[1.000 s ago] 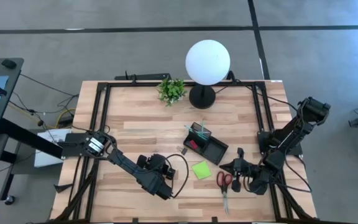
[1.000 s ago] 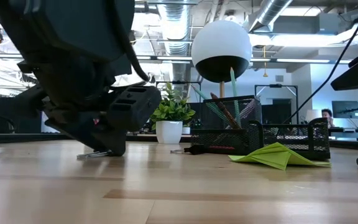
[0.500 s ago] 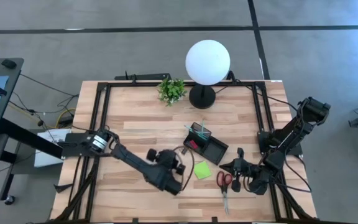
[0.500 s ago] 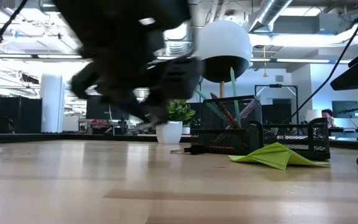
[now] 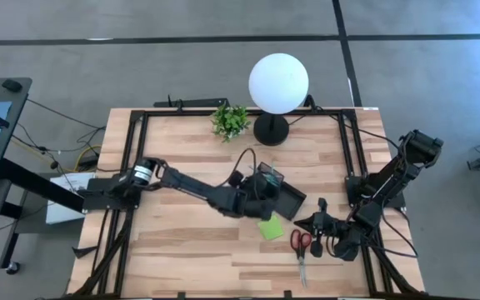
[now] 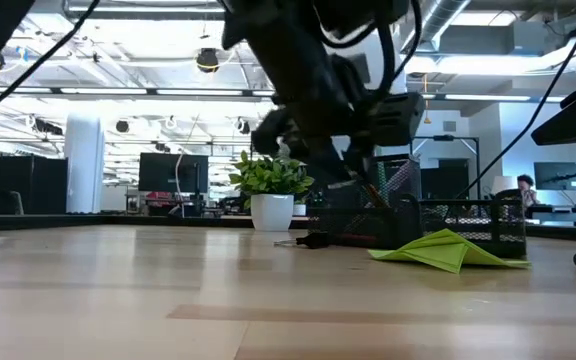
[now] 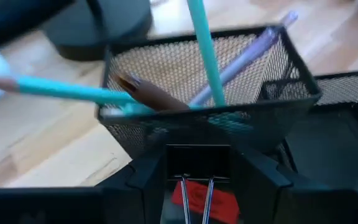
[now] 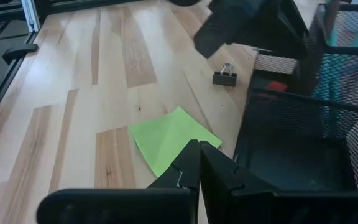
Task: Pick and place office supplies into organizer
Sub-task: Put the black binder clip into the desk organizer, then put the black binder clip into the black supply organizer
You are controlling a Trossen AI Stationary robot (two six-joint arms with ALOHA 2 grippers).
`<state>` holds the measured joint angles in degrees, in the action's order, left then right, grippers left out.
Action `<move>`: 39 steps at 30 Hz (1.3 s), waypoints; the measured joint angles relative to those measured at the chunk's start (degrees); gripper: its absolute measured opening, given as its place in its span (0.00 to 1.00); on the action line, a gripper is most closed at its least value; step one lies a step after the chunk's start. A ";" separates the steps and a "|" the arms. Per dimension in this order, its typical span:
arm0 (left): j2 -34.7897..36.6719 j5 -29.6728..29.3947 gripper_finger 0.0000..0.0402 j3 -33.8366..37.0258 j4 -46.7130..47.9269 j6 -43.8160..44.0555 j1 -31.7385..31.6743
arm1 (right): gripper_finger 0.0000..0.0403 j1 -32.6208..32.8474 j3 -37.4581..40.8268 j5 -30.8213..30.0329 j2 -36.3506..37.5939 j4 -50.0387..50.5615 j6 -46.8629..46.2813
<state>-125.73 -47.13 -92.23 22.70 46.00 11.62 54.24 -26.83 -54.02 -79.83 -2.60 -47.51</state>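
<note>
The black mesh organizer (image 5: 283,197) stands right of the table's middle. Teal and purple pens (image 7: 207,56) lean in its taller back section, and a small red piece (image 7: 221,200) lies in a low compartment. My left gripper (image 5: 259,198) hangs at the organizer's left side, shut on a black binder clip (image 7: 197,157). A second clip (image 8: 224,76) lies on the table beside the organizer. The lime-green sticky-note pad (image 5: 269,227) and the red-handled scissors (image 5: 300,247) lie near the front. My right gripper (image 5: 317,223) waits shut beside the scissors. My left gripper pinches the binder clip's black body (image 7: 197,149) between its two fingers (image 7: 143,180), the wire handles (image 7: 194,194) pointing back toward the wrist. The fingers come from the table's left, slanting down. The clip is lifted clear, above the organizer's low compartment.
A white globe lamp (image 5: 278,82) on a black base and a small potted plant (image 5: 230,120) stand at the far edge behind the organizer. Bare wood lies left of the organizer and along the near edge.
My left gripper has risen off the table near the front left and swung right and toward the far edge to the organizer, turning its wrist on the way. The binder clip has gone with it, lifted clear of the wood.
</note>
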 joint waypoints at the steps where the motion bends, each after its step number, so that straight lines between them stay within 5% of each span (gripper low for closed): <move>1: 0.00 1.84 0.36 0.00 -0.11 -0.52 -0.72 | 0.00 0.00 0.00 0.00 0.00 0.01 0.00; 8: -0.08 10.77 0.38 0.62 0.69 -5.56 -4.20 | 0.00 0.00 0.00 0.00 0.00 0.51 0.02; 21: -0.13 11.22 0.52 0.63 0.63 -8.76 -4.21 | 0.00 0.00 0.00 0.00 0.02 0.49 0.00; 29: -0.03 18.07 0.53 -1.33 7.90 -6.74 -3.50 | 0.00 0.00 0.00 0.03 0.02 0.47 0.00; 39: 0.35 1.88 0.53 -7.43 32.90 9.64 6.35 | 0.00 0.02 0.00 0.15 0.02 0.64 0.00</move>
<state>-125.38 -45.26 -99.66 55.61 55.64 17.96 54.26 -26.83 -53.87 -79.81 -1.96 -47.51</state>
